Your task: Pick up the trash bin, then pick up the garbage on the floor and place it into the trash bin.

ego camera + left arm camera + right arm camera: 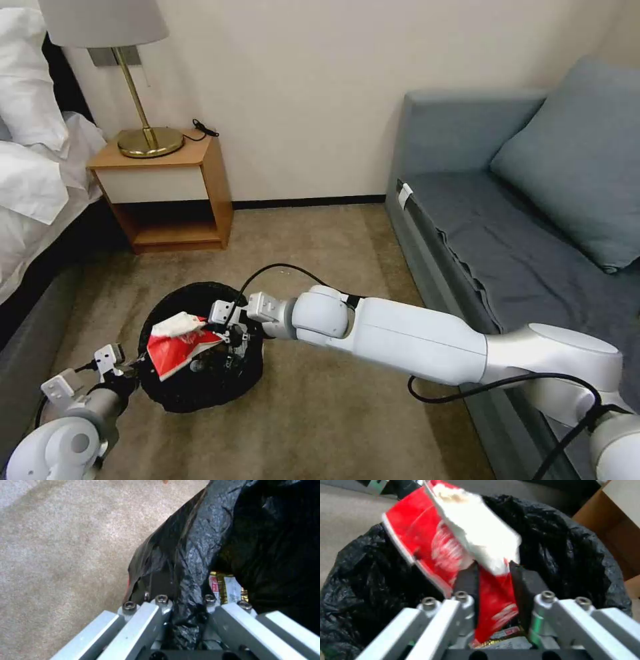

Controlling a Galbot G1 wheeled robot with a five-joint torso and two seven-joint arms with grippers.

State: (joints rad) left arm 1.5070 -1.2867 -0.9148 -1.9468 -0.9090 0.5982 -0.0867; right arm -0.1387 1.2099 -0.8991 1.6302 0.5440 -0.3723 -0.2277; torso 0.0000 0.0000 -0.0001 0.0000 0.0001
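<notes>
The trash bin (193,395), lined with a crinkly black bag, is on the carpet in front of me. My left gripper (132,364) is shut on its near-left rim; in the left wrist view the fingers (161,602) pinch the black bag (200,542). My right gripper (225,333) reaches over the bin's opening, letting go of the red-and-white snack packet (179,340), a piece of the garbage. The packet (433,542) sticks up between the dark pads (468,577) above the bag (570,542). A shiny silver-yellow wrapper (226,587) lies inside the bin.
A wooden nightstand (167,193) with a brass lamp (143,133) stands at the back left beside a bed (33,173). A grey-blue sofa (520,240) runs along the right. Bare carpet (320,253) stretches between them.
</notes>
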